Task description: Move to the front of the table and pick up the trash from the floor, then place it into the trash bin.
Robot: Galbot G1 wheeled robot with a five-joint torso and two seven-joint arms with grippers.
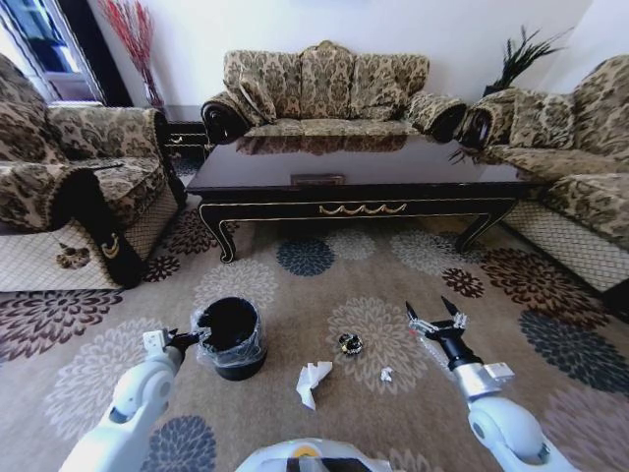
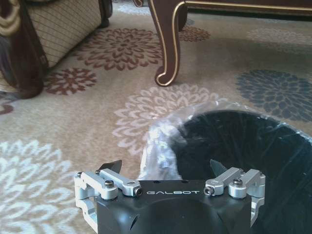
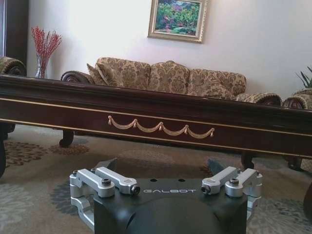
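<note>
The floor [image 1: 413,265] is beige-brown carpet, patterned with big round flower medallions in cream, brown and dark blue-grey. At the far side, three damask-patterned sofas [image 1: 324,88] ring the table [image 1: 359,162] — long, low, glossy dark brown wood with a gold scroll swag on its front apron and curved, gold-edged legs.

On the carpet nearer the robot and to the left stands the trash bin [image 1: 232,337], a small round black bucket lined with a crinkly clear plastic bag that puffs over its rim. The left gripper [image 1: 187,340] hangs low just beside the bin's left rim; in the left wrist view its dark fingertips are spread apart, clasping nothing.

Right of the bin lies the trash: a crumpled white paper [image 1: 313,382] nearest, a small dark lump [image 1: 350,344] a little farther off, and a tiny white scrap [image 1: 386,374] to the right. The right gripper [image 1: 432,313] is held above the carpet, right of the scrap and apart from it — its pointed fingers splayed wide, empty.
</note>
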